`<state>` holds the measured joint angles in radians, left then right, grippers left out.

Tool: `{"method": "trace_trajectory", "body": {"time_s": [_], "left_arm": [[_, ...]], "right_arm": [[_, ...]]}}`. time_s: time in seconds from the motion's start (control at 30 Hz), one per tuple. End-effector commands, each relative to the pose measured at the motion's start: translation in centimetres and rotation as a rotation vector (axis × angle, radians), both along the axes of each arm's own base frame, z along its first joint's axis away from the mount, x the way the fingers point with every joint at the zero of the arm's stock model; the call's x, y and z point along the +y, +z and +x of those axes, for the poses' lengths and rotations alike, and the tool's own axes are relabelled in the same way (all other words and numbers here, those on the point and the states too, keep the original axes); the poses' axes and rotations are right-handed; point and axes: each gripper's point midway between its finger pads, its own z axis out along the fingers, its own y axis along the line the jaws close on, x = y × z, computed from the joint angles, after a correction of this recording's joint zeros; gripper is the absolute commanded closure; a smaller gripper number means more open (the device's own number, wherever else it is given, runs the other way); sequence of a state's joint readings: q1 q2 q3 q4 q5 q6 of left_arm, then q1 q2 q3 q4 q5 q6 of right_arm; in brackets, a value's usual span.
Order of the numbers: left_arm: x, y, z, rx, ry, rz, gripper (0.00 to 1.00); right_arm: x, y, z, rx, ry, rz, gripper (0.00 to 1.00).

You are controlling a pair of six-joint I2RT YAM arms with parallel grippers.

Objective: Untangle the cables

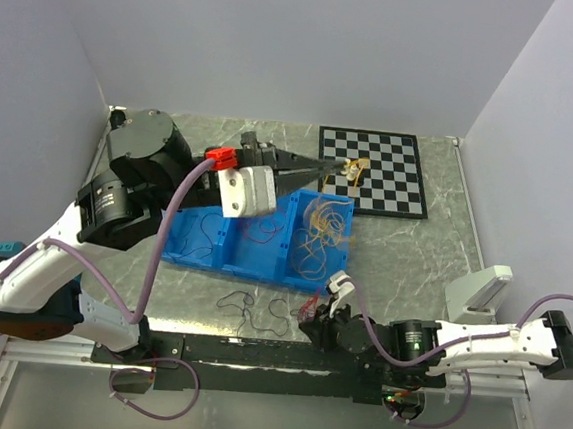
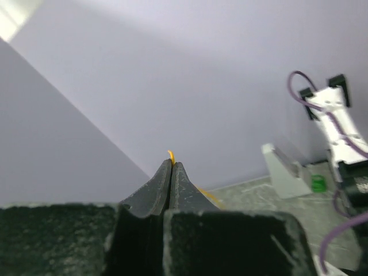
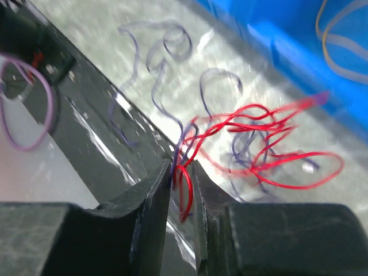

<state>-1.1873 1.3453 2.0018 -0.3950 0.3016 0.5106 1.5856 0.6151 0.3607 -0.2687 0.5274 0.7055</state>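
Observation:
My left gripper (image 1: 333, 165) reaches toward the checkerboard, shut on a yellow-orange cable (image 1: 355, 169) that hangs from its tips. In the left wrist view the jaws (image 2: 172, 165) are pressed together with a yellow end (image 2: 171, 154) poking out. My right gripper (image 1: 314, 315) is low at the table's front edge. In the right wrist view its jaws (image 3: 181, 172) stand narrowly apart around a loop of red cable (image 3: 187, 190) and a dark strand. The rest of the red cable (image 3: 270, 146) trails over the table, tangled with black cable (image 3: 164, 75). The black cable also shows in the top view (image 1: 253, 312).
A blue tray (image 1: 224, 261) has three compartments holding black (image 1: 202, 233), red (image 1: 262, 234) and yellow (image 1: 321, 234) wires. A checkerboard (image 1: 390, 178) lies at the back right. A white stand (image 1: 481, 290) is at the right. A black rail (image 1: 254, 352) runs along the front.

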Motion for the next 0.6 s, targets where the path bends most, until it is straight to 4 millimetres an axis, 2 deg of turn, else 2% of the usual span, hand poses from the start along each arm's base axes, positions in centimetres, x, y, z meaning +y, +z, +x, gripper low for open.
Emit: {"method": "trace_trajectory", "body": {"time_s": [0.0,0.13,0.23,0.33,0.37,0.47,0.57], "left_arm": [[3.2,6.2,1.2,-0.156,0.14,-0.212,0.99],[5.8,9.8,2.0,-0.287,0.264,-0.396,0.99],[5.2,9.4,2.2,-0.285,0.266,-0.357,0.99],[4.0,6.5,2.4,-0.261,0.242,-0.29,0.99],[3.0,4.5,2.9,-0.241,0.24,-0.25,0.99],[1.6,0.7,4.0,-0.163,0.251,-0.186,0.99],[0.1,-4.4,5.6,-0.089,0.277,-0.103,0.99]], "right_arm": [[-1.2,-2.4,-1.3,0.108,0.008,-0.037,0.72],[-1.7,-3.5,-2.0,0.148,0.022,-0.088,0.71],[-1.5,-3.4,-2.1,0.15,0.025,-0.092,0.71],[-1.7,-3.2,-2.1,0.161,0.015,-0.084,0.71],[-1.8,-3.1,-2.2,0.169,0.012,-0.076,0.72],[-2.4,-3.0,-2.4,0.199,-0.003,-0.045,0.75],[-2.9,-2.5,-2.4,0.206,-0.006,0.014,0.76]]}}
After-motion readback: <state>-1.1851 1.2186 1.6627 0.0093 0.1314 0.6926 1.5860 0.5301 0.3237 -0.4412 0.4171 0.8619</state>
